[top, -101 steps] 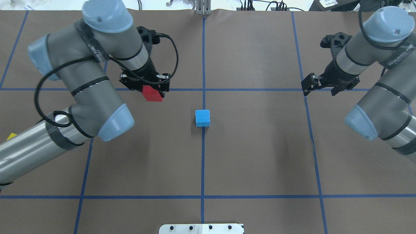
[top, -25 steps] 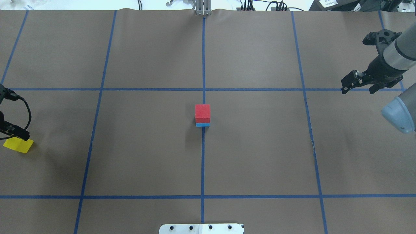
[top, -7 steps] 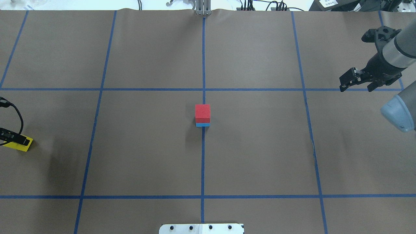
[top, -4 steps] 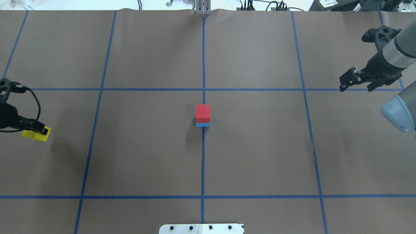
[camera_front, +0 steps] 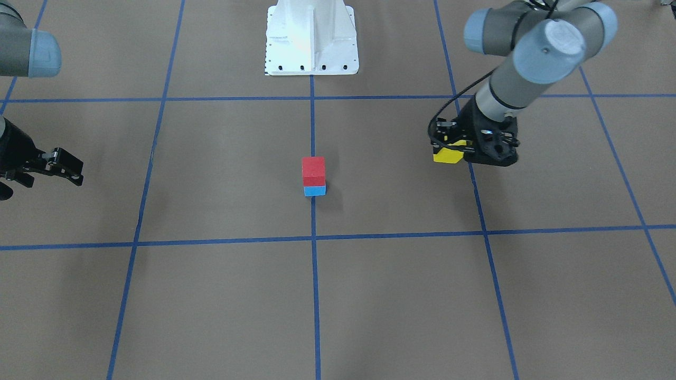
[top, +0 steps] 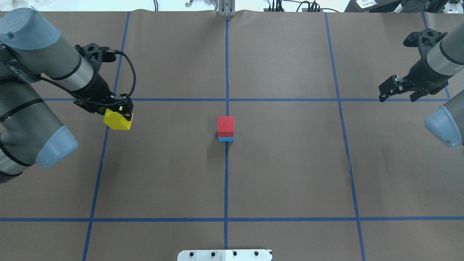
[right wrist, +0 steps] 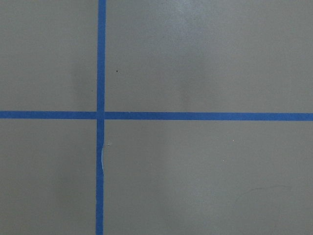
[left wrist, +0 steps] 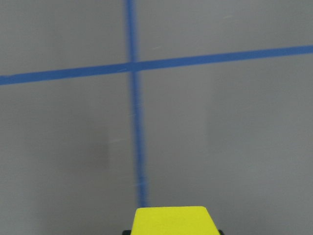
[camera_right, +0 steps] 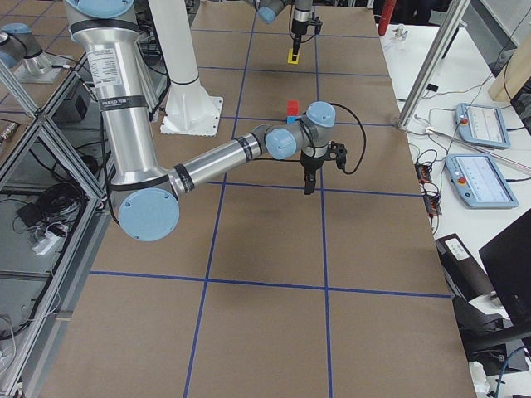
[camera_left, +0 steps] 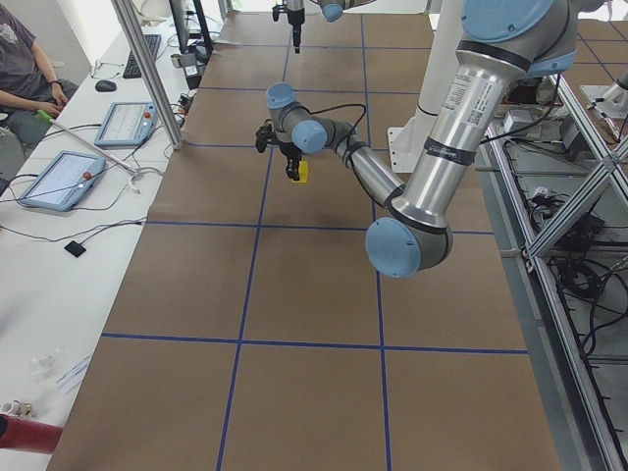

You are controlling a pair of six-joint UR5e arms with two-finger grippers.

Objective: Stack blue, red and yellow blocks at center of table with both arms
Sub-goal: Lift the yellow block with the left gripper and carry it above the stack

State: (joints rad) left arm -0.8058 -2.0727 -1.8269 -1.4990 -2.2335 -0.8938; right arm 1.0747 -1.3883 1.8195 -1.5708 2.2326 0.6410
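Left arm (top: 69,70): jaws clamped on the small matte bright-yellow cube (top: 116,120), which is held above the brown taped desk (top: 290,174), left of centre in the overhead frame. Right arm (top: 440,58): jaws apart and empty, at upper right. The matte red cube (top: 226,124) sits on the light-blue cube (top: 226,139) at frame centre, on the middle tape line; edges look aligned.

Risks:
- The left wrist view shows only one face of the yellow cube, so grip depth cannot be judged. A shallow hold could slip in transit.
- Coming in too low would knock the red cube off.
- An off-centre or tilted release would topple the two-high stack.
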